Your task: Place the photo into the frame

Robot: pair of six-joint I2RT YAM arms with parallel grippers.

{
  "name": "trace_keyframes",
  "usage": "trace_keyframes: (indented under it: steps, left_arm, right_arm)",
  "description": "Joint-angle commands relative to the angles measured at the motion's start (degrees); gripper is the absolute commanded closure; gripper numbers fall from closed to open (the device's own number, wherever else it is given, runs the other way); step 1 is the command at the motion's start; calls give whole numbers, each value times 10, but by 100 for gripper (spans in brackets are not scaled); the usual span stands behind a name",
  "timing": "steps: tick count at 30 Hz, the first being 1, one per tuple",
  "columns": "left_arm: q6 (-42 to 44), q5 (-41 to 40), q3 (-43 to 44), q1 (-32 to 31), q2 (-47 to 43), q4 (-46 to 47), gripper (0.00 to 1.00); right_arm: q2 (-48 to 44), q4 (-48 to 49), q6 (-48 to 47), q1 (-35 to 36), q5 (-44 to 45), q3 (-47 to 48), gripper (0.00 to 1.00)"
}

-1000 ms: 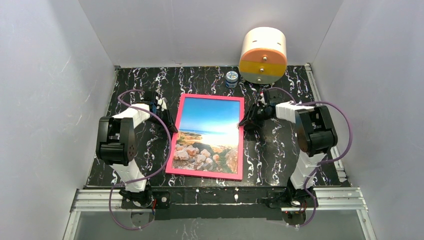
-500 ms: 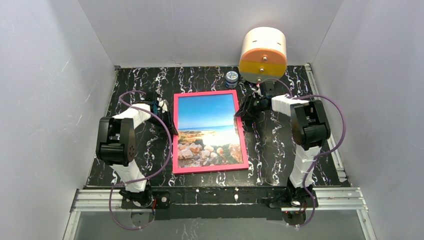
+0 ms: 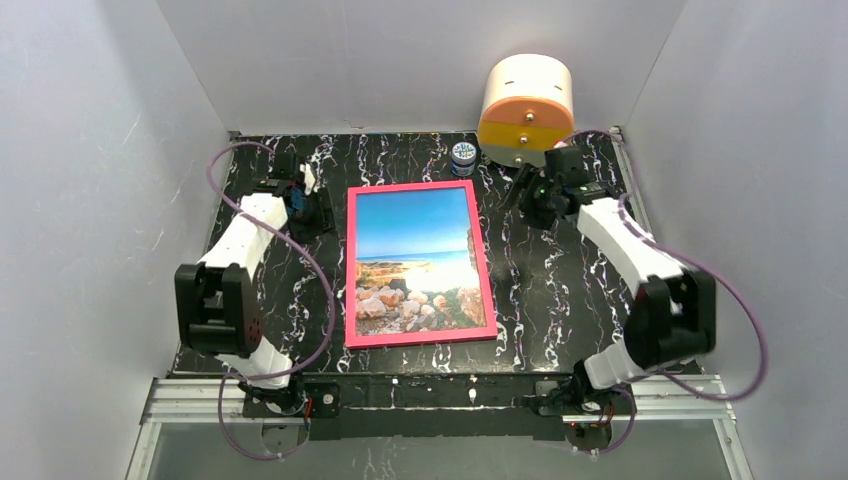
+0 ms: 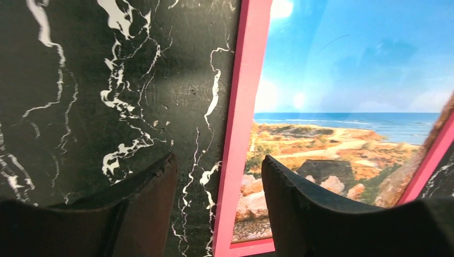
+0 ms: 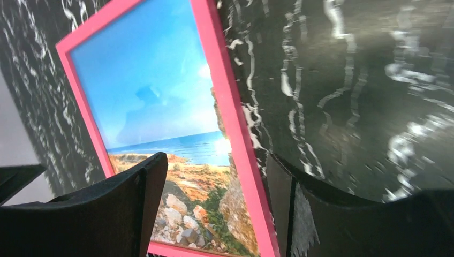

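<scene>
White drum [image 3: 526,105], orange-and-yellow faced, sits at the back of the black marbled table [image 3: 560,290], a small jar [image 3: 462,157] beside it.

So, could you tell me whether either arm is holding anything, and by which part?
Nothing is held: the left fingers and the right fingers stand open, clear of the frame on the table.

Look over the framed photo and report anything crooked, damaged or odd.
Nothing stands out. The photo sits squarely inside the frame, which lies flat on the table, pink rim unbroken all round.
</scene>
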Motion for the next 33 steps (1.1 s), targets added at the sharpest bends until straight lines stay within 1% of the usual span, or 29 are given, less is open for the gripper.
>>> trace_keyframes:
  steps: [1, 4, 5, 6, 7, 8, 9, 11, 16, 20, 24, 25, 29, 33]
  left_arm:
    - [3, -21, 28, 2, -93, -28, 40]
    - [-17, -28, 15, 2, -153, -5, 34]
    - [-23, -34, 7, 2, -175, 4, 30]
    - [-32, -46, -1, 2, -197, 12, 16]
    - [-41, -56, -13, 2, -222, 24, 4]
    - [-46, -60, -25, 2, -257, 37, 2]
    - [-51, -63, -40, 2, -282, 51, 2]
    - [-70, -98, -68, 2, -334, 65, 2]
    - [-87, -198, -103, 1, -440, 37, 2]
    - [-99, -257, -105, 1, -510, 10, 2]
    - [-162, -375, -79, 1, -564, -67, 2]
    - [-166, -396, -68, 1, -571, -84, 2]
    - [-157, -414, -37, 1, -580, -125, 2]
    - [-155, -404, -30, 1, -580, -136, 2]
  right_arm:
    - [-140, -95, 12, -3, 199, -1, 23]
    - [-226, -127, 5, -3, 286, -13, 23]
    - [-249, -139, 2, -3, 310, -12, 23]
    - [-270, -151, 2, -2, 329, -9, 21]
    - [-289, -163, 1, -3, 344, -6, 14]
    - [-307, -170, 1, -3, 353, -4, 4]
    - [-324, -175, 2, -3, 359, -3, 2]
    - [-353, -188, 11, -3, 370, 1, 1]
    - [-396, -231, 37, -3, 413, 21, 1]
    - [-426, -247, 39, -3, 452, 37, 1]
    - [-446, -258, 39, -3, 479, 49, 1]
    - [-449, -262, 41, -3, 482, 51, 1]
    - [-458, -274, 50, -3, 486, 51, 1]
    - [-462, -278, 52, -2, 486, 52, 1]
